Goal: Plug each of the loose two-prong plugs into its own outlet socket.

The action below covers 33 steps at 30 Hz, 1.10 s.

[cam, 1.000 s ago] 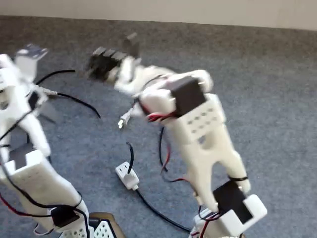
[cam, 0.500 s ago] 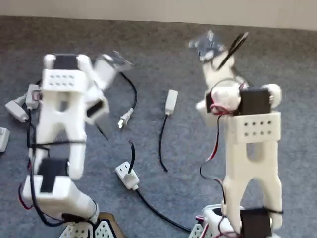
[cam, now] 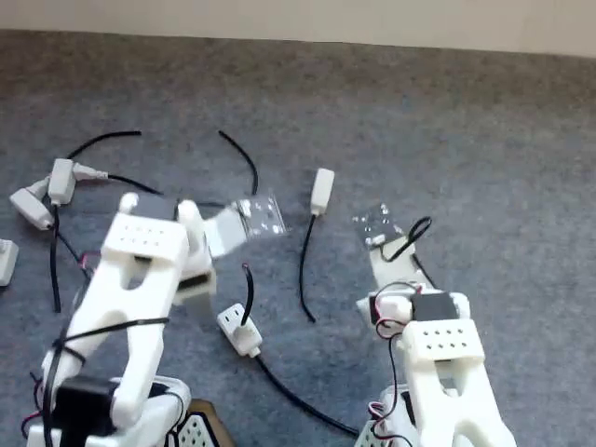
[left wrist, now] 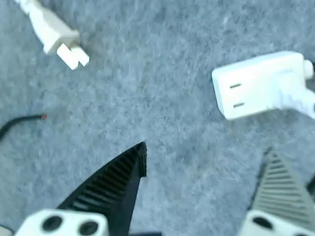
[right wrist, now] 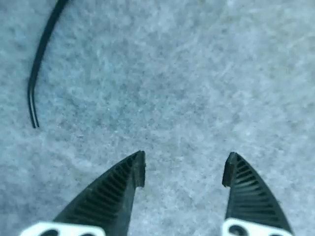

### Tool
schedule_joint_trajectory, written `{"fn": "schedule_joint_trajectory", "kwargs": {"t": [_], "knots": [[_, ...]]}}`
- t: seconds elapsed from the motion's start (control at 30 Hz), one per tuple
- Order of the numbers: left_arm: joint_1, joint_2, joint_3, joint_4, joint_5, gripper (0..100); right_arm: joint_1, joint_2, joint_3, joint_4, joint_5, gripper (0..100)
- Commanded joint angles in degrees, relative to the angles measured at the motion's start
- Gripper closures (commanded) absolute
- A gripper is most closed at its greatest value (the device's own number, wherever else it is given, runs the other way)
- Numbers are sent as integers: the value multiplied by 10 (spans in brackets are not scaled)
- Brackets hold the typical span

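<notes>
While open-fingered over carpet [left wrist: 162, 98], left gripper [left wrist: 206, 152] faces two-prong plug [left wrist: 51, 34] and outlet socket [left wrist: 261, 83], unplugged, well apart; right wrist view: right gripper [right wrist: 185, 157] fingers spread, black cord [right wrist: 42, 64] nearby.

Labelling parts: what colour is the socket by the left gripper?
The socket is white; left wrist view shows it best.

My left pincer [cam: 251, 217] hangs over the grey carpet [cam: 484, 140], near the middle. My right pincer [cam: 377, 223] hangs near it, a bit apart. A small white block [cam: 322, 189] on a black cord lies between them, farther back. A white socket [cam: 239, 331] lies between my two arms. More white pieces [cam: 56, 182] lie far left
</notes>
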Motion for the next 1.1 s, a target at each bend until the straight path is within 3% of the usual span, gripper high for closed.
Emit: {"fn": "schedule_joint_trajectory", "kwargs": {"t": [0.0,0.13,0.27,0.63,0.83,1.07], "knots": [[51,-72,125,-158,-28,589,4,-16,23,-41,-5,749],[118,-105,209,-280,-27,585,4,-20,39,-47,-5,749],[160,-102,245,-338,-28,585,4,-20,43,-47,-5,749],[174,-100,260,-357,-21,591,4,-19,43,-48,-5,749],[167,-102,294,-357,54,664,4,-17,43,-48,-5,749],[45,-99,240,-358,254,667,4,-20,43,-48,-16,749]]}}
